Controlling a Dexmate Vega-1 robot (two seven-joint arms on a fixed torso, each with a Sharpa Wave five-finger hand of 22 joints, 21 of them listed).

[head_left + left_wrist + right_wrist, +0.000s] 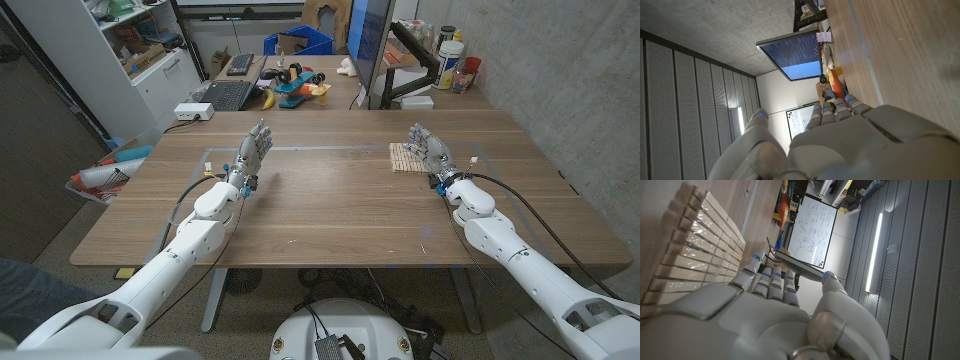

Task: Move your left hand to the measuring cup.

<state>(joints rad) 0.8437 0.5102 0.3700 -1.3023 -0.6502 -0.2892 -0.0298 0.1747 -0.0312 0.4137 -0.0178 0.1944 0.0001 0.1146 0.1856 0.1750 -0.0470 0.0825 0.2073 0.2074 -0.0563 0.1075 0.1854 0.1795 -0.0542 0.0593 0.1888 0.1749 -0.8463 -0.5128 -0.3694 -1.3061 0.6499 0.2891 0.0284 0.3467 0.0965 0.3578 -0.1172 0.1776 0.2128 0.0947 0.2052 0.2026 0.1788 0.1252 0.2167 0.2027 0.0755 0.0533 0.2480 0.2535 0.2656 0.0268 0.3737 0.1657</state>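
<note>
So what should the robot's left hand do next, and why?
Probably pause and look first. The left hand is open over the wooden table, holding nothing, and I cannot clearly make out a measuring cup to head for.

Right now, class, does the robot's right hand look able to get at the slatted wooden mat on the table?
Probably yes. The right hand is open with its fingers spread, close above the slatted wooden mat, and nothing lies between them on the table. A short downward move should bring it there.
</note>
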